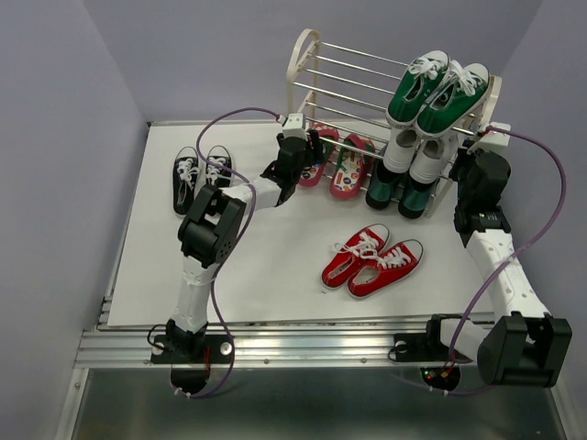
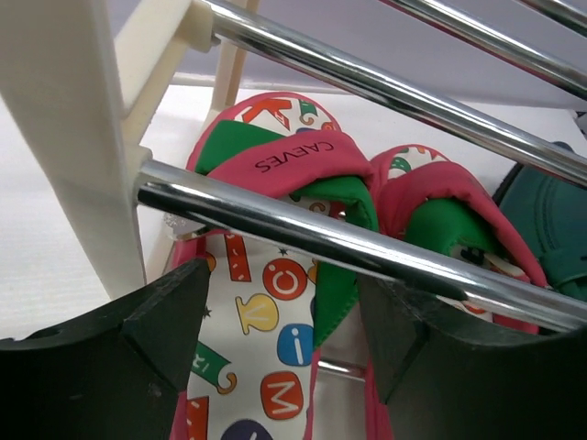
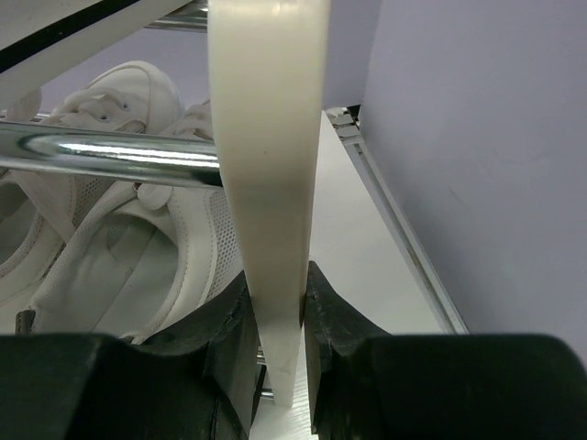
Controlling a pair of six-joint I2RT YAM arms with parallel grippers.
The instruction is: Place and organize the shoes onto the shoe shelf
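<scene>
The shoe shelf stands at the back right. The red-pink-green flip-flops lie side by side on its lowest tier at the left. My left gripper is open just in front of them. In the left wrist view its fingers stand on either side of the left flip-flop's printed footbed, below a silver rod. My right gripper is shut on the shelf's right cream side frame. The red sneakers and the black-white sneakers lie on the table.
Green-and-white sneakers sit on the shelf's top tier at the right. White sneakers stand below them, above dark green shoes, and show white in the right wrist view. The wall and table edge lie close to the right.
</scene>
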